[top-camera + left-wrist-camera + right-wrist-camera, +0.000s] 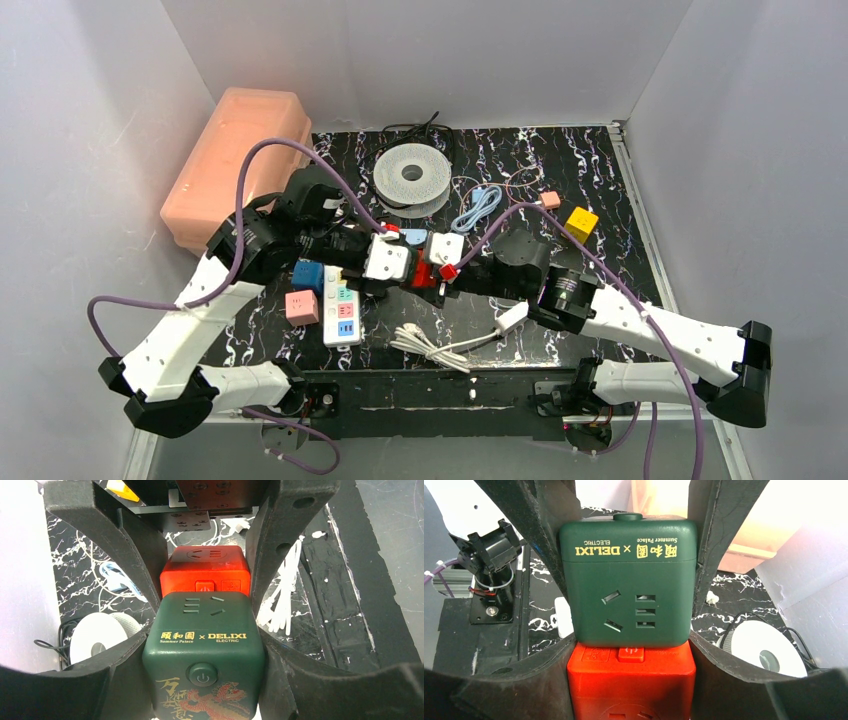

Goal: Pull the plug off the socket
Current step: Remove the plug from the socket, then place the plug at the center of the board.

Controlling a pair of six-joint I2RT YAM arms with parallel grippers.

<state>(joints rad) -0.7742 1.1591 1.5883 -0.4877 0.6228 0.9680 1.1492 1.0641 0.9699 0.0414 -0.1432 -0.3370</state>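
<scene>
While both arms bend inward over the marbled black table (600,180), their wrists face each other head-on at its middle. The left gripper (207,580) is part-closed, its fingers (145,580) pressed on the sides of the green socket cube (202,645). The right gripper (629,580) flanks the red socket cube (631,680) closely, but I cannot tell whether it is clamped.

The two cubes are joined face to face just right of the white power strip (342,318). Their long axis runs left to right between the wrists, with the green end toward the left arm and the red end toward the right.

Gold print on the green cube reads "Summer Palace × DELIXI ELECTRIC", with Chinese characters and a dragon below a power button.
</scene>
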